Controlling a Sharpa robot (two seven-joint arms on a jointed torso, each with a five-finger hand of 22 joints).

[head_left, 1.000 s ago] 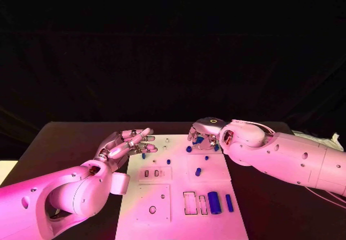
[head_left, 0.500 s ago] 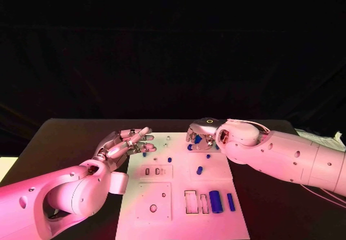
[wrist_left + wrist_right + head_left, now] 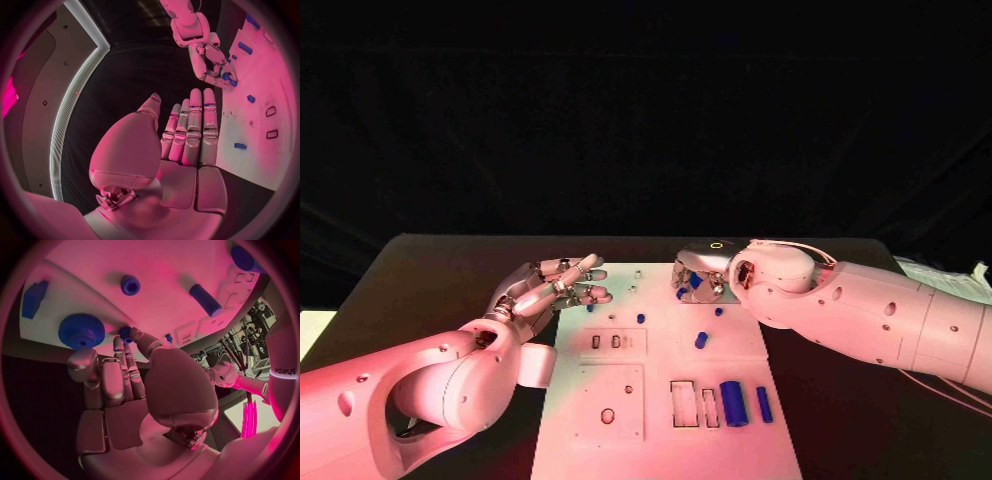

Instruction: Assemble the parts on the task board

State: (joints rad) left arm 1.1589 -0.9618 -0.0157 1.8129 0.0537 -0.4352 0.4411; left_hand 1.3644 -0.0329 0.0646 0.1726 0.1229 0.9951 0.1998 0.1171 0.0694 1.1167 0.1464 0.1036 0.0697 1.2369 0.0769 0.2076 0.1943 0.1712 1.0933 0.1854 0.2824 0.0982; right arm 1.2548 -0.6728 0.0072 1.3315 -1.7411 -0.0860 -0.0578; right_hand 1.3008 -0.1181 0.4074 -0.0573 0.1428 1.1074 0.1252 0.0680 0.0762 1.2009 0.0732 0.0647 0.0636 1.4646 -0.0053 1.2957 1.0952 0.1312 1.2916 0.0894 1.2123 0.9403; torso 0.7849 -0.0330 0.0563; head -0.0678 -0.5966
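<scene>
The white task board (image 3: 661, 400) lies mid-frame on the black tabletop (image 3: 430, 270), with blue parts (image 3: 730, 403) and rectangular slots. At its upper edge, the right hand (image 3: 700, 272) touches a small blue gear (image 3: 125, 333) with its fingers; the left hand (image 3: 560, 283) hovers, fingers straight, holding nothing.

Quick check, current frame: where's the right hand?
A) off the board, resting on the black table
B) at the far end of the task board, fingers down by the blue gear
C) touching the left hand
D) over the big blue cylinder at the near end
B: the right hand hangs over the far end of the task board, its fingertips beside the blue gear.
</scene>
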